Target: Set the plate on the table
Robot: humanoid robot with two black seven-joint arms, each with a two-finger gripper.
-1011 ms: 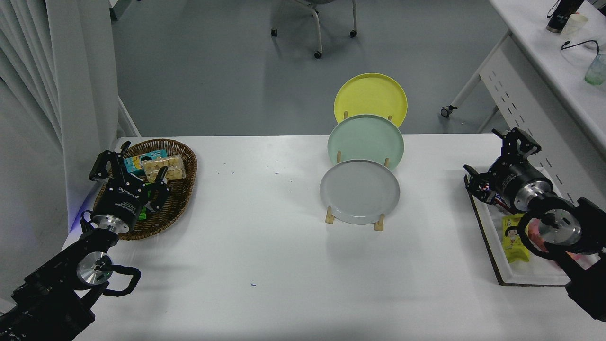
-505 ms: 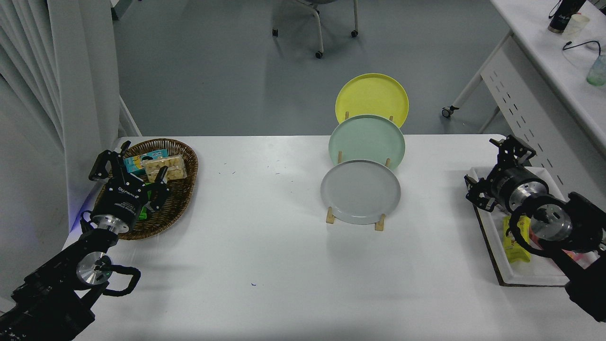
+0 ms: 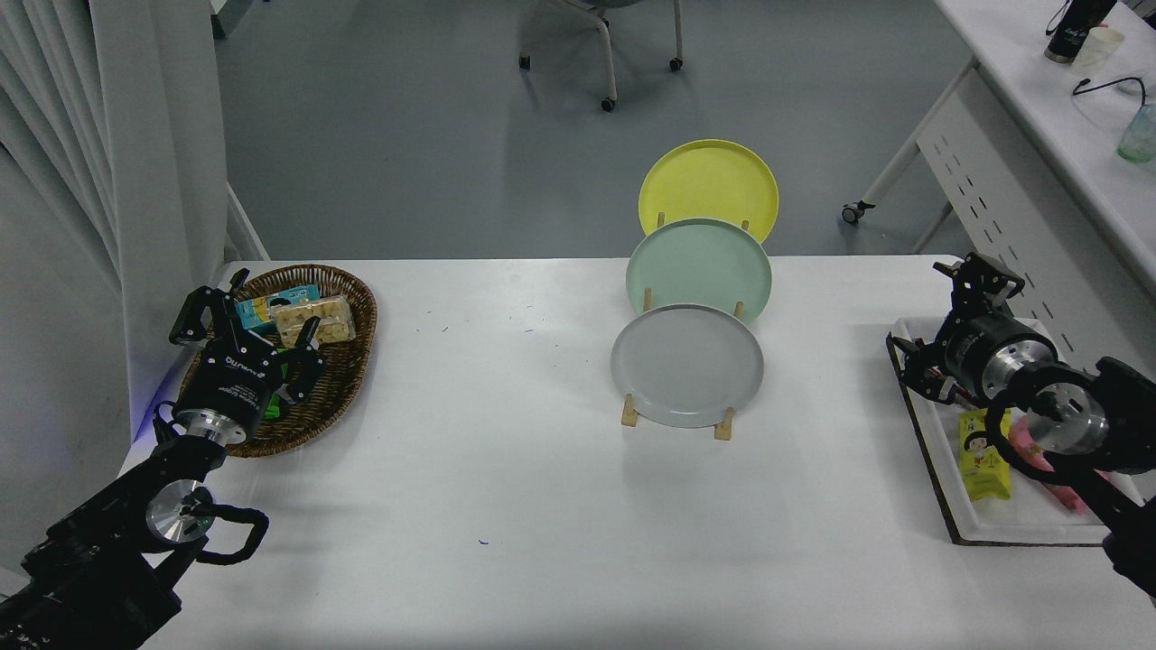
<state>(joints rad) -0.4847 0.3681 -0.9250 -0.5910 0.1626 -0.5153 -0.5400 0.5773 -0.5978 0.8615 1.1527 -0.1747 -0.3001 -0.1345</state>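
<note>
The light grey plate (image 3: 686, 365) stands tilted in the front slot of a wooden rack (image 3: 721, 427) at the middle of the white table (image 3: 506, 487). A mint green plate (image 3: 700, 268) and a yellow plate (image 3: 708, 188) stand behind it in the same rack. My right gripper (image 3: 939, 311) is open and empty over the far end of the white tray at the right, well apart from the plates. My left gripper (image 3: 244, 316) is open, parked over the wicker basket at the left.
A wicker basket (image 3: 348, 361) with snack packs sits at the left edge. A white tray (image 3: 948, 487) with a yellow pack (image 3: 983, 456) and a pink pack lies at the right edge. A white side desk (image 3: 1057, 135) stands at the far right, a wheeled chair beyond the table.
My right arm has shifted a little to the right and down over the tray's far end, with the gripper still open. The plates and the left arm have not moved.
</note>
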